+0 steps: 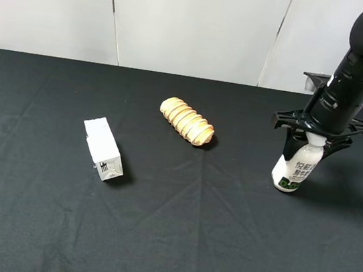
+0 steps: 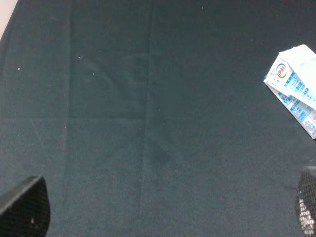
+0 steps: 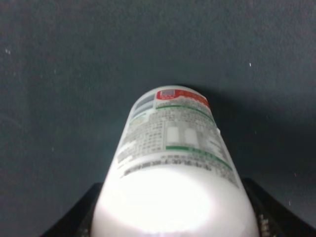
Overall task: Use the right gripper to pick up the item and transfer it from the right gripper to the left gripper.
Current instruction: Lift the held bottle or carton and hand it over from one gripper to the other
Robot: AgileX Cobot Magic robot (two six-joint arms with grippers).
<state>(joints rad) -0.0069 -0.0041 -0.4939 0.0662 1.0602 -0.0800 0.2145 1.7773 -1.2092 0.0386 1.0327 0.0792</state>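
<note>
The white bottle with dark lettering and a green-black band near its base stands slightly tilted at the right of the black table. My right gripper comes down from above and is shut around its upper part. In the right wrist view the bottle fills the space between the two black fingers, which press on both of its sides. My left gripper is out of the exterior view. Its wrist view shows its fingertips, far apart, open and empty above the cloth, with a white carton at the upper right.
A small white carton lies left of centre and also shows in the left wrist view. A ridged golden bread roll lies in the middle. Black cloth covers the table, with a white wall behind.
</note>
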